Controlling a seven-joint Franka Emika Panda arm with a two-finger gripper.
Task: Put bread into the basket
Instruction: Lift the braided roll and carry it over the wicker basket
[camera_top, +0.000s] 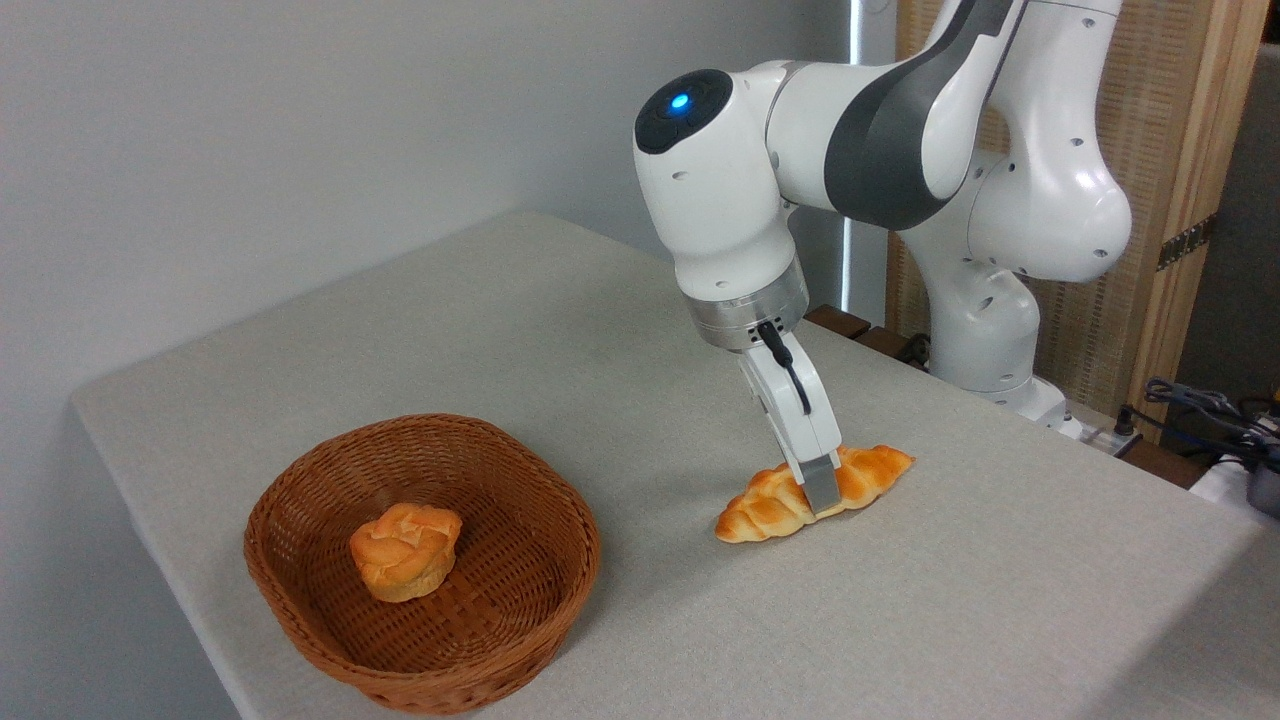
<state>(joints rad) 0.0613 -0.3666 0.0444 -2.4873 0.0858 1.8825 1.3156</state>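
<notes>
The jaws (822, 492) straddle the middle of the bread (812, 494) on the table (1000, 560); grip unclear.

Table (560, 330) with basket (300, 600), bread (770, 510)

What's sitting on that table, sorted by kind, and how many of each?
Braided loaf: 1, the bread lying on the table, fingers down at its middle
Round bun: 1, inside the basket
Wicker basket: 1
Total: 3
</notes>
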